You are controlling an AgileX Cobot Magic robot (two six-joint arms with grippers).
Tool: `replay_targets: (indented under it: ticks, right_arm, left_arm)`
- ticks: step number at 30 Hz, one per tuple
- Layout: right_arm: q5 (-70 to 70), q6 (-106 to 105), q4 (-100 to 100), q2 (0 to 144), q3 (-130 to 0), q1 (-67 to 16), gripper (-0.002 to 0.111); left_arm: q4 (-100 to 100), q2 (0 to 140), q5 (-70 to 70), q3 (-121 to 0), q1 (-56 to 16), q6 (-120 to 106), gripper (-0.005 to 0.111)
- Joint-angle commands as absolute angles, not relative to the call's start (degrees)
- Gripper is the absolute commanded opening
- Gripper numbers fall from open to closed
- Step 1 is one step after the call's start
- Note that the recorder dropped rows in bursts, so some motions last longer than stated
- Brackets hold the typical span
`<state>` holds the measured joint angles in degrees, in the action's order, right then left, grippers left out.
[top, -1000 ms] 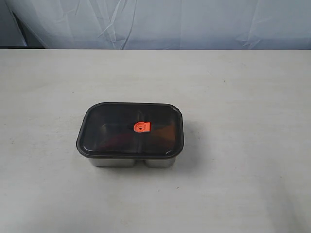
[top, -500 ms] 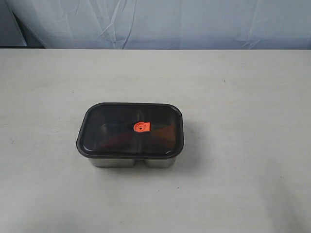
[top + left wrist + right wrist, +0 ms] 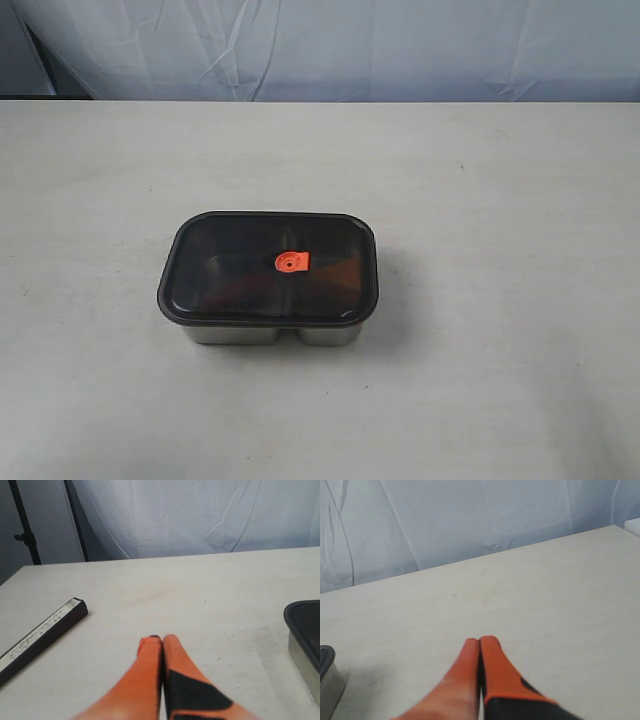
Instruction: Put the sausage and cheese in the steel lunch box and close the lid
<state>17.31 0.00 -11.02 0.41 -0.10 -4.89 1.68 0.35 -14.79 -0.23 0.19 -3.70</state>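
Note:
The steel lunch box (image 3: 270, 334) stands near the middle of the table with the dark smoky lid (image 3: 230, 255) seated flat on top, its orange valve tab (image 3: 291, 262) at the centre. Through the lid I see only faint reddish shapes, so the sausage and the cheese are hidden. Neither arm shows in the exterior view. My left gripper (image 3: 162, 638) is shut and empty above bare table, with the lunch box (image 3: 305, 655) off to one side. My right gripper (image 3: 479, 640) is shut with nothing in it, and a corner of the box (image 3: 329, 680) sits at the frame's edge.
A long dark bar (image 3: 37, 636) with a pale top lies on the table in the left wrist view. A white draped cloth (image 3: 330, 45) hangs behind the table's far edge. A white object (image 3: 634, 526) peeks in at the table's corner.

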Motion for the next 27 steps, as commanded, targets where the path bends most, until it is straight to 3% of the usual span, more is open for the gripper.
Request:
replay_targets:
  ticks: [1, 27]
  right_arm:
    - [16.74, 0.0, -11.02, 0.0, 0.0, -4.64, 0.0]
    - [16.74, 0.0, -11.02, 0.0, 0.0, -4.64, 0.0]
  left_arm:
    - [1.57, 0.0, -12.83, 0.0, 0.41, -3.36, 0.0]
    - [-0.65, 0.0, -11.8, 0.0, 0.41, -3.36, 0.0]
